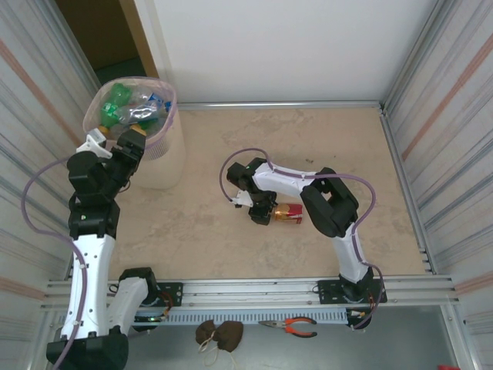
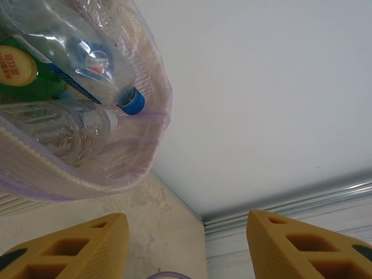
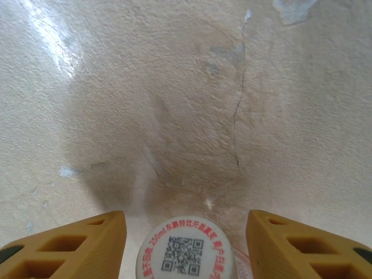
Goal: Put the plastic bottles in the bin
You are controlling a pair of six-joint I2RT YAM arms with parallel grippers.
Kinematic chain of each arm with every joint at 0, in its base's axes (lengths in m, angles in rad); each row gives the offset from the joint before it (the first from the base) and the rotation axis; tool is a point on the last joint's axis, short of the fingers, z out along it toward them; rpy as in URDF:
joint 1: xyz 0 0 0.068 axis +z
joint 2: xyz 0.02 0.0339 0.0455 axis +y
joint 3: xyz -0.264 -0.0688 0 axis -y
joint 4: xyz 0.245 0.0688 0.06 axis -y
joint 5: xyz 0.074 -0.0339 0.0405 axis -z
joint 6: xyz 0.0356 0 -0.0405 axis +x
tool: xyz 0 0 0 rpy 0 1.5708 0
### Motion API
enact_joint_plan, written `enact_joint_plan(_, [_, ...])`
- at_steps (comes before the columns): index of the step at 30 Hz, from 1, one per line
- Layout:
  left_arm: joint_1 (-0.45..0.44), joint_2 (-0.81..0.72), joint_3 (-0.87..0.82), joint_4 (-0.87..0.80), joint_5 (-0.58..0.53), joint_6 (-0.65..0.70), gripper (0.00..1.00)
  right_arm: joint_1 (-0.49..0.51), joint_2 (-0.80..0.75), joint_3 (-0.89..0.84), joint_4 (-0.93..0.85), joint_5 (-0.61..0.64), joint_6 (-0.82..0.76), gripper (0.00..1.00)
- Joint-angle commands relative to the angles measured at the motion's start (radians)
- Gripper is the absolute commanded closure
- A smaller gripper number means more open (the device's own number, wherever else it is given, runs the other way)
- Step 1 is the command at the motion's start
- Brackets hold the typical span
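Note:
The pale pink bin (image 1: 165, 137) stands at the far left, holding several bottles (image 1: 132, 105), clear and green. My left gripper (image 1: 131, 144) hangs at its near rim, open and empty; its wrist view looks over the rim into the bin, at a clear bottle with a blue cap (image 2: 132, 102) and a yellow cap (image 2: 16, 67). One bottle with a red label (image 1: 290, 213) lies mid-table. My right gripper (image 1: 262, 210) is over its cap end, open, the yellow fingers (image 3: 70, 247) either side of the white cap (image 3: 185, 251) without touching it.
Corrugated metal walls close in the table left and right, a white wall at the back. Orange-handled pliers (image 1: 291, 327) and a brown pouch (image 1: 218, 334) lie below the front rail. A purple cable (image 1: 231, 166) loops by the right arm.

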Motion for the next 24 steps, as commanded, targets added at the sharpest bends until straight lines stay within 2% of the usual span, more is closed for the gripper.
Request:
enact_joint_plan(1, [0.0,0.008,-0.003,0.045,0.039,-0.033,0.45,0.007,0.016,0.02,-0.039,0.007,-0.017,0.49])
enact_joint_plan(8, [0.0,0.015,-0.022,0.106,0.099,-0.007,0.46,0.012,0.005,0.029,-0.042,0.01,-0.002,0.57])
enact_joint_plan(14, [-0.002,0.035,-0.038,0.247,0.216,0.046,0.38,0.006,-0.037,0.039,-0.045,-0.004,0.022,0.65])
enact_joint_plan(18, [-0.006,0.046,-0.04,0.295,0.256,0.1,0.33,-0.016,-0.103,0.05,-0.033,-0.092,0.06,0.65])
enact_joint_plan(24, [-0.05,0.047,-0.031,0.311,0.27,0.243,0.33,-0.048,-0.221,0.07,-0.009,-0.243,0.139,0.65])
